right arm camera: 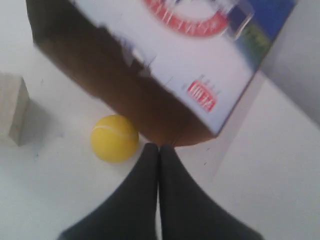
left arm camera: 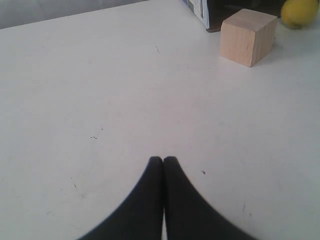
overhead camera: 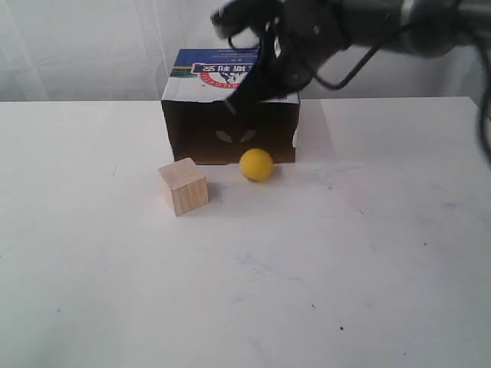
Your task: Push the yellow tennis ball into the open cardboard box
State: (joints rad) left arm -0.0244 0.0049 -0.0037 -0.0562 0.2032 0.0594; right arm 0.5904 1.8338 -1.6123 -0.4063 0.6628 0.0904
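Note:
The yellow tennis ball (overhead camera: 256, 164) rests on the white table right at the dark mouth of the open cardboard box (overhead camera: 192, 130), near the right side of the opening. My right gripper (overhead camera: 232, 106) hangs shut above the box's front edge, holding nothing. In the right wrist view the shut right gripper (right arm camera: 159, 146) points down at the box corner (right arm camera: 200, 60), with the ball (right arm camera: 114, 138) just beside the tips. The left gripper (left arm camera: 163, 159) is shut and empty, well above bare table, far from the ball (left arm camera: 299, 12) and the box (left arm camera: 200, 10).
A pale wooden cube (overhead camera: 183, 186) stands on the table left of the ball, a short gap from the box front; it also shows as the cube (left arm camera: 248, 36) and the cube (right arm camera: 12, 107). A white curtain hangs behind the table (overhead camera: 345, 268).

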